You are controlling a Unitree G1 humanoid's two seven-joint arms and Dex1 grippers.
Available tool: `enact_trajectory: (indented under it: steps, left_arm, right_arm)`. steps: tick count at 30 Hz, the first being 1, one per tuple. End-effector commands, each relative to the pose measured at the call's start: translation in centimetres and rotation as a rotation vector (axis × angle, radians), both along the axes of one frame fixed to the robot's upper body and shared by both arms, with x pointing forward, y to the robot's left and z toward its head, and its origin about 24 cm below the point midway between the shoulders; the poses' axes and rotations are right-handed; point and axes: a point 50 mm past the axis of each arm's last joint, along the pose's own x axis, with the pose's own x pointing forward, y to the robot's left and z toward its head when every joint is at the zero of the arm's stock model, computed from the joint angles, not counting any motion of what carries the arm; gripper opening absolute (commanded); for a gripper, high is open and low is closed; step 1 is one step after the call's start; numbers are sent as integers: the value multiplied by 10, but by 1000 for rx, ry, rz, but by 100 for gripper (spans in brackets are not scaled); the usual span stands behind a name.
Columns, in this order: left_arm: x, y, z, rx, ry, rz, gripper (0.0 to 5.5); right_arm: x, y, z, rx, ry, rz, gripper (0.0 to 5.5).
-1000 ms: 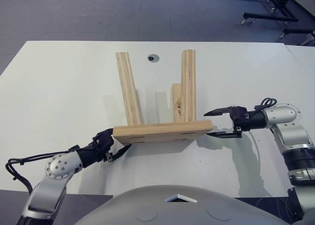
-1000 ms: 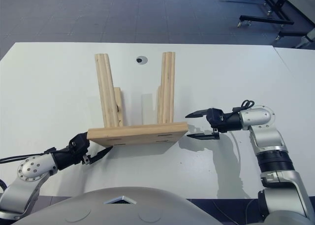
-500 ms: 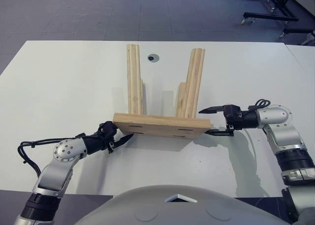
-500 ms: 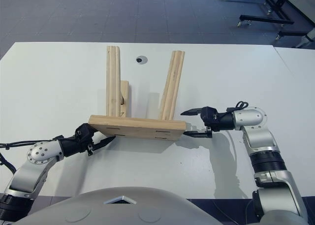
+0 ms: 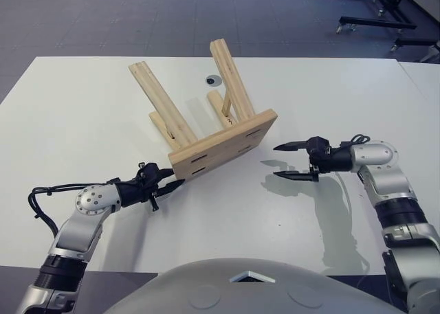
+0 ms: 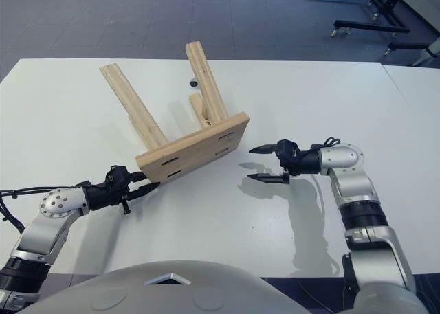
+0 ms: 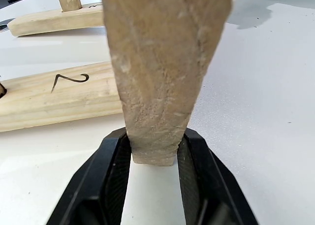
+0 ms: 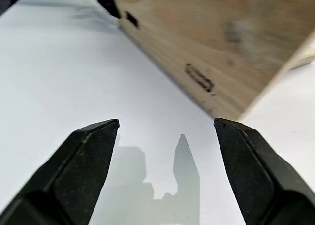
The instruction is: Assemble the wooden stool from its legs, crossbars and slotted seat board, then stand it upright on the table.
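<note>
1. Swung round since a second ago, the stool (image 5: 206, 132) now lies skewed. Its seat board (image 5: 223, 143) ran level from left to right before, and now its right end points far and its left end near. The right pincer (image 5: 278, 161) has come off the board's right end.
2. White worktop (image 5: 82, 121): it carries the stool, which lies on its side near the middle, not upright.
3. Seat board: it stands on its long edge with the flat face turned toward the near right.
4. Legs (image 5: 159, 102): two long ones run from the board toward the far left, and a shorter wooden piece shows between them.
5. Left pincer (image 7: 153, 151): it sits at the near left, clamped on the board's near-left corner, with its black fingers (image 7: 115, 166) pressed to both faces of the wood.
6. Right pincer: its fingers are spread wide apart and hold nothing. It hovers just to the right of the board and does not touch it.
7. Slots (image 8: 199, 78): small dark ones mark the board's face.
8. Round fitting (image 6: 193, 84): it is set into the worktop at the far side, partly behind a leg.
</note>
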Motion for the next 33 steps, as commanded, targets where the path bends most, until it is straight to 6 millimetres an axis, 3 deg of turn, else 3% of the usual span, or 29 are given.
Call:
enact_trajectory:
  steps: [1, 10, 25, 33]
  left_arm:
    - [2, 1, -1, 19, 25, -55, 128]
    - [-7, 17, 3, -20, 67, -107, 128]
    - [-4, 15, -5, -5, 132, -180, 128]
    - [-5, 18, -6, -3, 133, -161, 128]
  right_arm:
    - [14, 1, 4, -18, -44, -5, 357]
    - [17, -4, 0, -30, -44, 0, 357]
    - [26, 36, -8, 27, -34, 125, 357]
    - [19, 28, -10, 24, 1, 152, 217]
